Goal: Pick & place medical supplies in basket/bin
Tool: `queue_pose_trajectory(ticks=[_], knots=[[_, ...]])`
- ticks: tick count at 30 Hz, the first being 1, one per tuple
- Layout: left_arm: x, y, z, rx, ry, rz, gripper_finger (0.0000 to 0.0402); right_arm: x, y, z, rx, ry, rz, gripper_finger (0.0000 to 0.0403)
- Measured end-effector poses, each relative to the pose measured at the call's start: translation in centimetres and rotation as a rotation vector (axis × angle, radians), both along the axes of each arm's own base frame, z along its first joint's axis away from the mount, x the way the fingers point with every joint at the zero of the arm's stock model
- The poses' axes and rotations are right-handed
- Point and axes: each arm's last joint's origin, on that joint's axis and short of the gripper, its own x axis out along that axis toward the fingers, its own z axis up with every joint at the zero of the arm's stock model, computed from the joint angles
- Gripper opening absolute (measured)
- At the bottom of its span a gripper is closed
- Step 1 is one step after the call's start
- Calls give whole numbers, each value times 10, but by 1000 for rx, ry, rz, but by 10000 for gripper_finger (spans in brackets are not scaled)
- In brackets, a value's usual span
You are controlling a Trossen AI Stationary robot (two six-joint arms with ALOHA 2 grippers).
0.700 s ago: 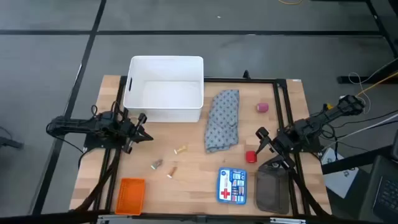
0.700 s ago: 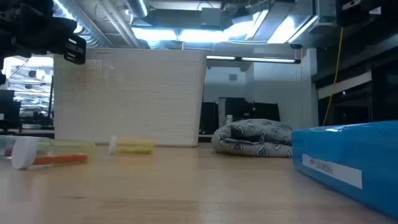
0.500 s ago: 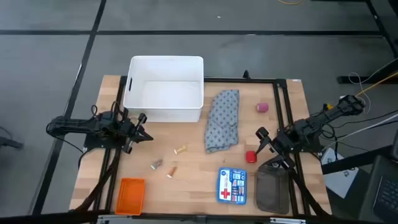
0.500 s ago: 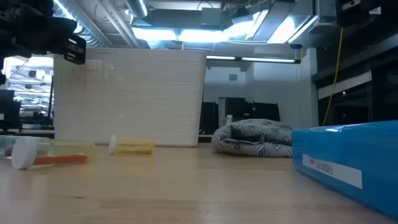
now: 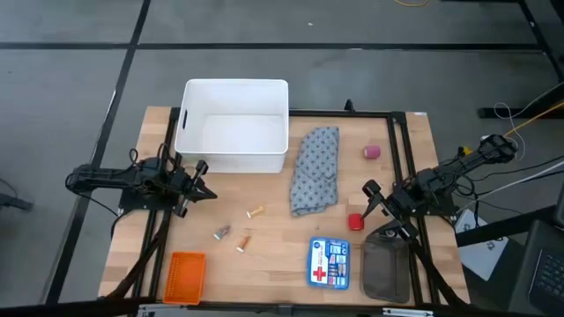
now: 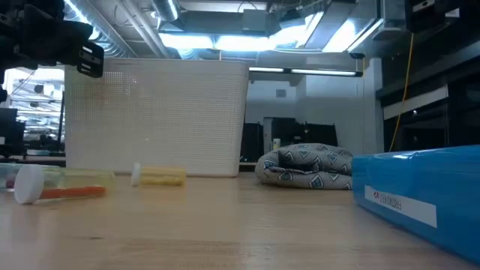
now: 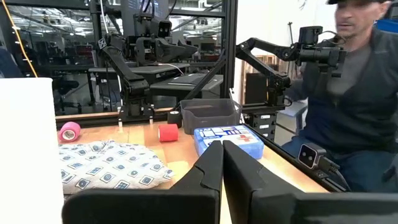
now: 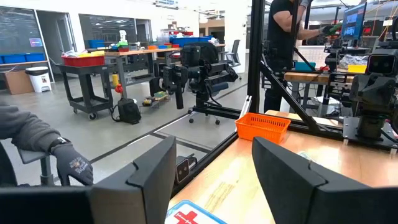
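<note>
No change: both arms motionless.

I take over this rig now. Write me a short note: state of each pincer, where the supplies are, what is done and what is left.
Left pincer: shut, empty, beside the white bin.
Right pincer: open, empty, next to the red roll.
Supplies: patterned cloth right of the bin; pink roll farther right; three small vials on the table in front of the bin.
Done: nothing, the bin shows nothing inside.
Left: every item still goes into the bin.
</note>
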Motion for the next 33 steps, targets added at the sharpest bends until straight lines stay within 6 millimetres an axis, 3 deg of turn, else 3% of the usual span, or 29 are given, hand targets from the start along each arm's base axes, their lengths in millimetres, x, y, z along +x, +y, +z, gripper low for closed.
queue_pose_trajectory(ticks=[33], knots=[[0,0,0,0,0,0,7,0,0,1,-13,-21,-1,212]])
